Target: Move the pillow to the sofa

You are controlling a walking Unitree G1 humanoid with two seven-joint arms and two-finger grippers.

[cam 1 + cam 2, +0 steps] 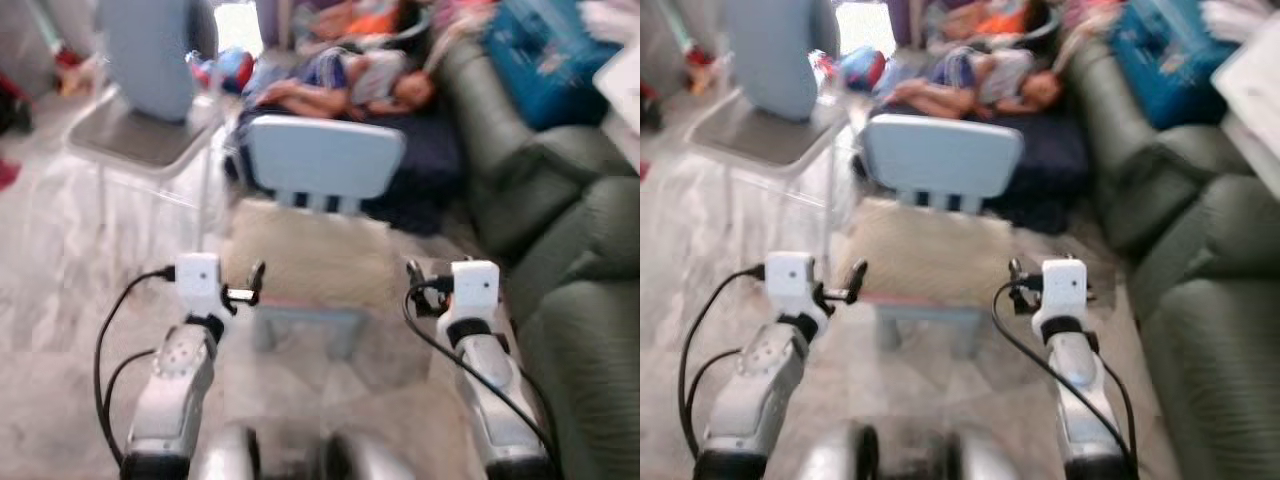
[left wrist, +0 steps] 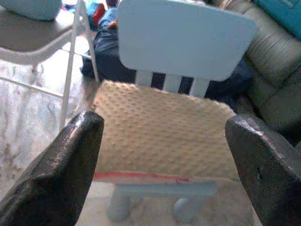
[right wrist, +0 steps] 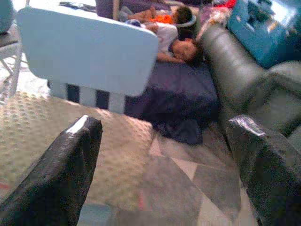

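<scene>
Two grippers: left gripper (image 1: 243,293) and right gripper (image 1: 420,290) spread wide, empty.
Pillow (image 2: 160,136): ahead between them; close on opposite edges together.

A beige pillow (image 1: 305,262) with a dimpled, bumpy surface lies flat on the seat of a small light-blue chair (image 1: 325,158), at the centre of the head views. It covers the whole seat, its back edge against the slats under the chair's backrest, and a thin red strip runs along its front edge. The dark green sofa (image 1: 560,230) fills the right side of the frame, apart from the pillow.
</scene>
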